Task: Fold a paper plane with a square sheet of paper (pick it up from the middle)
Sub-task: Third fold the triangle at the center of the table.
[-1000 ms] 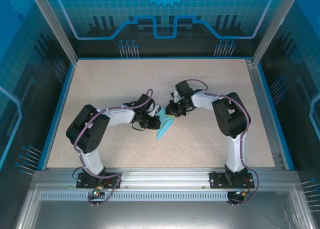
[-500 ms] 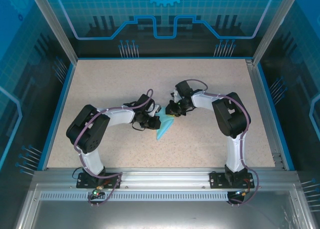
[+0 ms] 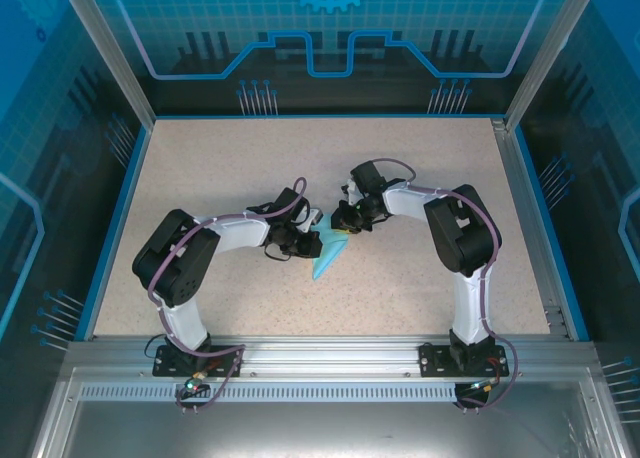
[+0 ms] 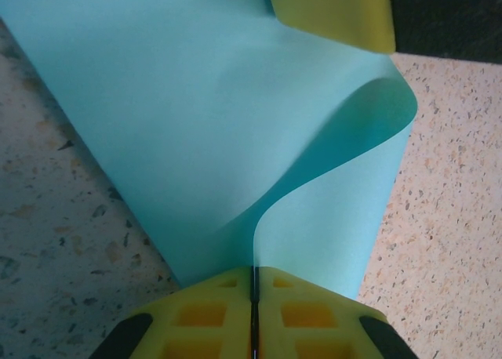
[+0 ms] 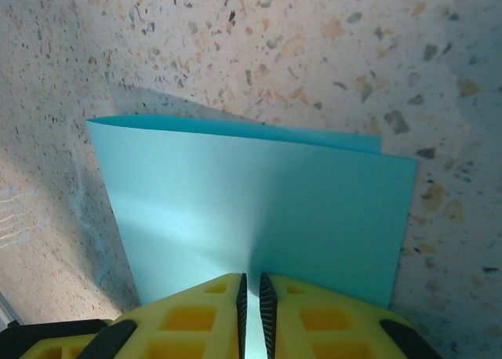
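- Sheet of paper (image 4: pixel 235 139): thin, cyan, very light and floppy. It bows into a soft curl just ahead of the left gripper (image 4: pixel 253 274), so expect sag, flutter and slip; it won't hold its shape.
- It likely creases for good and tears easily, so go slow and don't tug between the 2 arms.
- It is already doubled over: 2 layers show ahead of the right gripper (image 5: pixel 251 282), edges nearly matched, with 1 peeking past the other.
- Where it is: on the table between the 2 grippers, loose end trailing away from both. Can't tell if that tip touches the table.
- Left gripper: jaws shut tight, paper edge pinched in the seam between the yellow pads.
- Right gripper: jaws part open, with the paper edge not yet clamped in the thin slit near the middle of that edge.
- The right gripper sits close, just across the sheet from the left fingertips.
- Best hold, my call: pinch at an edge or along the fold, near the middle so neither side droops. Take both layers together or they'll slide apart.
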Action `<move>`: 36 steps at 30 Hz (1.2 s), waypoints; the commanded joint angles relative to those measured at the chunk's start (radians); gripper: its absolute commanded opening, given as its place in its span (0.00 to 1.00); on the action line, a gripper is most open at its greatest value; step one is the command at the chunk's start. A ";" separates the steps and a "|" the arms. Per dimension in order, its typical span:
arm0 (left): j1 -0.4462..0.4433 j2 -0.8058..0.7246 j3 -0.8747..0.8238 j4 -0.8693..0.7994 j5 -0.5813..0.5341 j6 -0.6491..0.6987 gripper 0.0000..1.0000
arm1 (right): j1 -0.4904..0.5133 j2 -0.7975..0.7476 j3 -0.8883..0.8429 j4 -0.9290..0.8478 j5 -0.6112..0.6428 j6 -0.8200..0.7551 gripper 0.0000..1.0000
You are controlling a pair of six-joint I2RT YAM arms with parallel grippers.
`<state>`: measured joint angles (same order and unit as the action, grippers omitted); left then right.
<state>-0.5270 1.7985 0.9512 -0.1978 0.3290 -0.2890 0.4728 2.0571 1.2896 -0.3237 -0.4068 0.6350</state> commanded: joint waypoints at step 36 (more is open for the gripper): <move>0.007 0.006 -0.038 -0.017 0.013 0.011 0.09 | 0.298 -0.447 -0.564 0.558 0.115 0.416 0.00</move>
<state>-0.5262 1.8004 0.9394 -0.1856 0.3370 -0.2893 0.7322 1.6215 0.7330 0.1520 -0.3496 0.9936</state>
